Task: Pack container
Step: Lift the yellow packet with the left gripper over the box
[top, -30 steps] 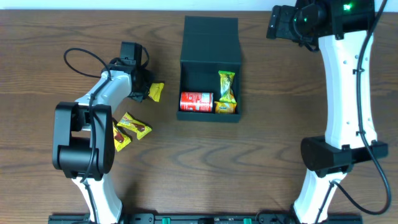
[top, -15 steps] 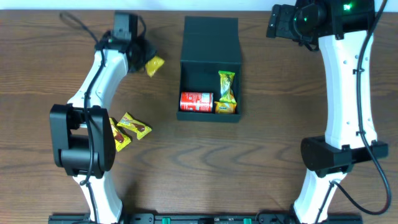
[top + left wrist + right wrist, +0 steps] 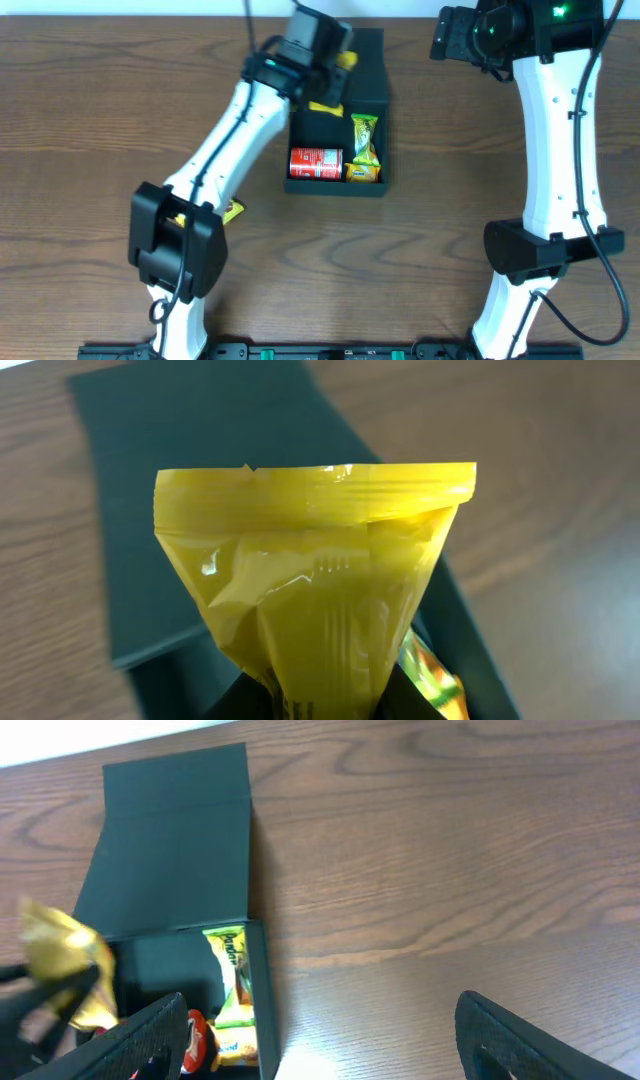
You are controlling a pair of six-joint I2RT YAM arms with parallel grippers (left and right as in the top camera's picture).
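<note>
My left claw point(image 3: 320, 710) clamped on yellow packet point(image 3: 315, 580), hanging over container point(image 3: 337, 188) at hinge edge, near its 11 o'clock corner. Container mid-table toward 12 o'clock, open; lid flap point(image 3: 368, 70) flat on wood at its 12 o'clock. Inside: red can point(image 3: 316, 163) against 9 o'clock wall, green packet point(image 3: 365, 138) along 3 o'clock wall, small yellow pack point(image 3: 362, 174) in 5 o'clock corner. Dark floor bare in 11 o'clock part. My right claw point(image 3: 322, 1010) fingers wide apart, holding nothing, at 2 o'clock, well apart from box; bare wood between.

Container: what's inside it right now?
A red can and two yellow-green packets against its right wall. The left arm hides the container's back-left corner.
</note>
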